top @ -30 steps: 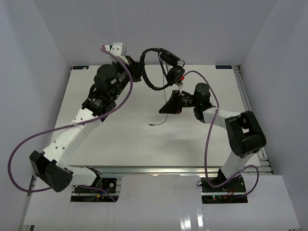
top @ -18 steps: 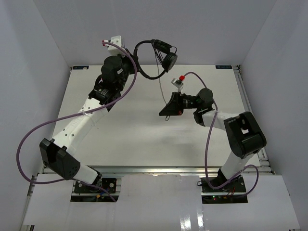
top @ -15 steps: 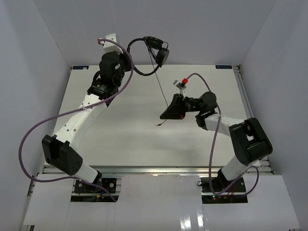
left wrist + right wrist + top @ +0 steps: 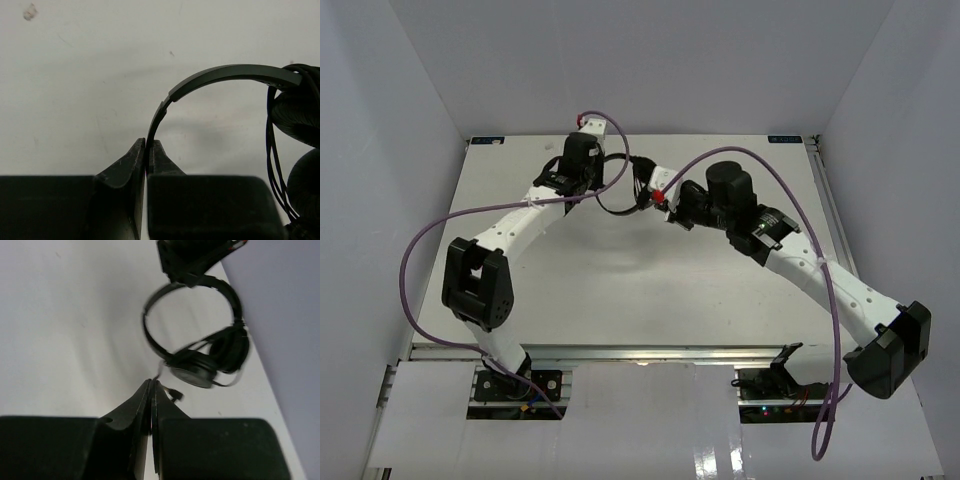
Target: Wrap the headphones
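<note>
The black headphones [image 4: 620,208] hang above the back middle of the table between my two grippers. My left gripper [image 4: 148,150] is shut on the middle of the thin headband [image 4: 225,75]. The ear cups [image 4: 300,117] and loops of cord [image 4: 271,150] show at that view's right edge. My right gripper [image 4: 151,383] is shut on the thin cord near its small plug [image 4: 175,395], just below an ear cup [image 4: 195,371]. The cord looks wound round the cups [image 4: 232,347]. In the top view my left gripper [image 4: 588,190] is to the left of the headphones and my right gripper [image 4: 665,205] is to their right.
Thick purple arm cables [image 4: 420,250] arc over both arms. The white table [image 4: 620,300] is boxed by pale walls at the left, back and right. Its right edge [image 4: 260,375] runs close beside the headphones in the right wrist view.
</note>
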You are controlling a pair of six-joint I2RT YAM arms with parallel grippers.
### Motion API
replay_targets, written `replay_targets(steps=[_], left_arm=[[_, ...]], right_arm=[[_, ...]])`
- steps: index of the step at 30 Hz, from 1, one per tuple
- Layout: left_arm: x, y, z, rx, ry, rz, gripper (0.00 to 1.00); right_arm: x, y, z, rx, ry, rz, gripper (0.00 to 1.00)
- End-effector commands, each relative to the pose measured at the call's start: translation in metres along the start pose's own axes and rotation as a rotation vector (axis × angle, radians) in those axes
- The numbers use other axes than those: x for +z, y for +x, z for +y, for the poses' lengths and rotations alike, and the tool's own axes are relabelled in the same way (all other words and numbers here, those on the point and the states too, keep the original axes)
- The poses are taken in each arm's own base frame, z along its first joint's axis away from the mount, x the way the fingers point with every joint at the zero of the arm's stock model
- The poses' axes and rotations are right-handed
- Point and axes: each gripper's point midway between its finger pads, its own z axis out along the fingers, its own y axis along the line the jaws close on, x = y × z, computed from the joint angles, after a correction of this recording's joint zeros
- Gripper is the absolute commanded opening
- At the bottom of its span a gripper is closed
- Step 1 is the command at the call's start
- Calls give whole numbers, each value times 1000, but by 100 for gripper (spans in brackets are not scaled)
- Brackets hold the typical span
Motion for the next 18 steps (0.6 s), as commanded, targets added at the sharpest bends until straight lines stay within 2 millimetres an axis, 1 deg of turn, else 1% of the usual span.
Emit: replay_targets(steps=[1,3,5,6,8,9,10,14,16,18], left_arm=[[-21,27,-65,213,269,62,0],[-36,45,-89,266,396,94,0],[-56,61,-113,310,541,116,0],[-67,65,-125,316,622,115,0],[-92,68,-138,329,743,88,0],[-101,66,-138,329,762,73,0],[-104,66,-141,326,783,74,0],[-130,59,-147,309,867,45,0],[-140,54,-149,289,889,32,0],[-146,48,-150,274,902,17,0]], right_arm=[[-17,31,-51,-469,242,303,8],[-16,36,-59,-549,271,333,8],[-16,43,-66,-626,302,371,8],[-16,47,-67,-659,309,382,8],[-12,57,-63,-687,289,395,8],[-11,59,-62,-688,281,392,8],[-9,61,-60,-685,271,386,8],[-8,70,-58,-600,244,334,8],[-10,71,-61,-521,218,277,8],[-12,68,-59,-421,186,224,8]])
